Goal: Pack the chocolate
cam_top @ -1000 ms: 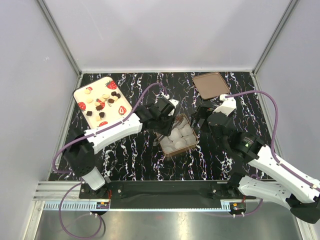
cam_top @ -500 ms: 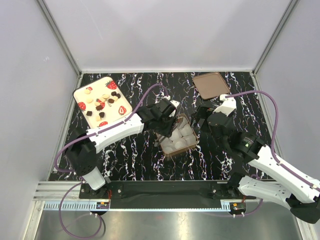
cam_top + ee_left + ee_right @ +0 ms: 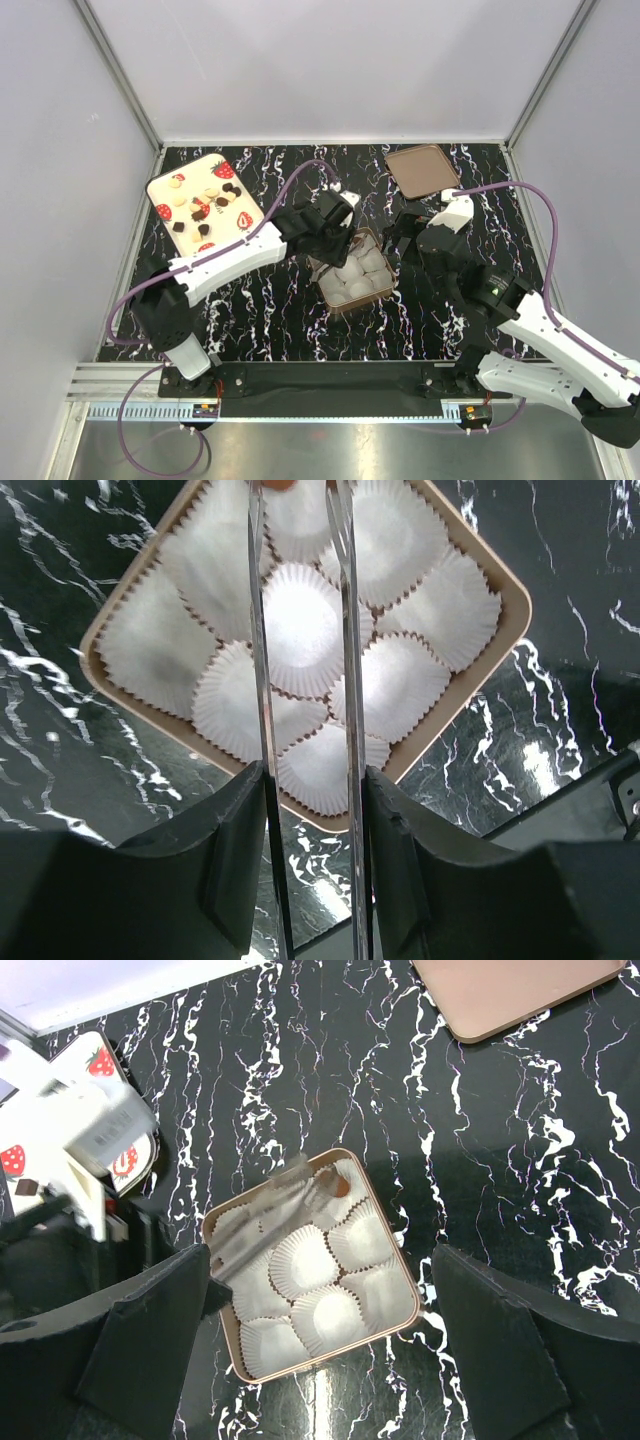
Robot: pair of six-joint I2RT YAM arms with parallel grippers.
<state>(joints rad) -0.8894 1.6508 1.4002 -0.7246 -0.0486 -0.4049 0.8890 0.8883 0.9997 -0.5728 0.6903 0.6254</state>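
While the chocolates (image 3: 203, 203) lie on the strawberry tray (image 3: 160, 186) well left of the tin (image 3: 512, 598), we see the left gripper (image 3: 332, 1184) above a paper cup (image 3: 300, 525) at the tin's far corner, thin fingers opening to release one brown chocolate (image 3: 285, 484). Right of the tin, the right gripper (image 3: 320, 1252) hovers spread wide, empty.

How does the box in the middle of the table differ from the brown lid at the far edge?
The box is filled with white paper cups; the lid is bare. The box has raised walls; the lid looks shallow and flat. The left gripper hangs over the box; nothing is over the lid. Both are brownish squares with rounded corners.
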